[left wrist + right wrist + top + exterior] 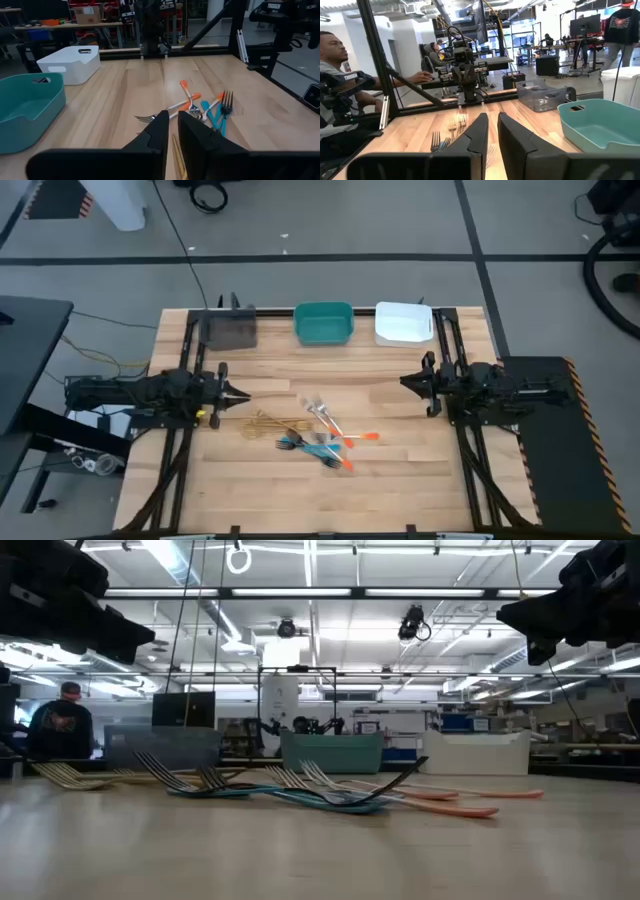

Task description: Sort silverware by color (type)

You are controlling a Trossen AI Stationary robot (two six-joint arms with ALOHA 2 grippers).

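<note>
High view: a tangle of silverware (310, 435) lies mid-surface between two waiting arms, nothing sorted yet.

The left pincer (243, 394) and the right pincer (405, 383) both hover off the wooden surface (400, 480), fingers drawn nearly together with a thin gap and nothing in them. The pieces look thin, stiff and light, and I'd guess slick on the metal parts. Gold forks (265, 423) sit nearest the left pincer; blue-handled forks (305, 444) and orange-handled pieces (350, 442) cross over one another beside them. They lie flat, so a pinch across a narrow handle, taken at a free end clear of the pile, seems safest; grabbing in the overlap would likely drag neighbours along. The grey bin (232, 329), teal bin (324, 323) and white bin (403, 323) stand along the far edge, well apart from the pile.
</note>
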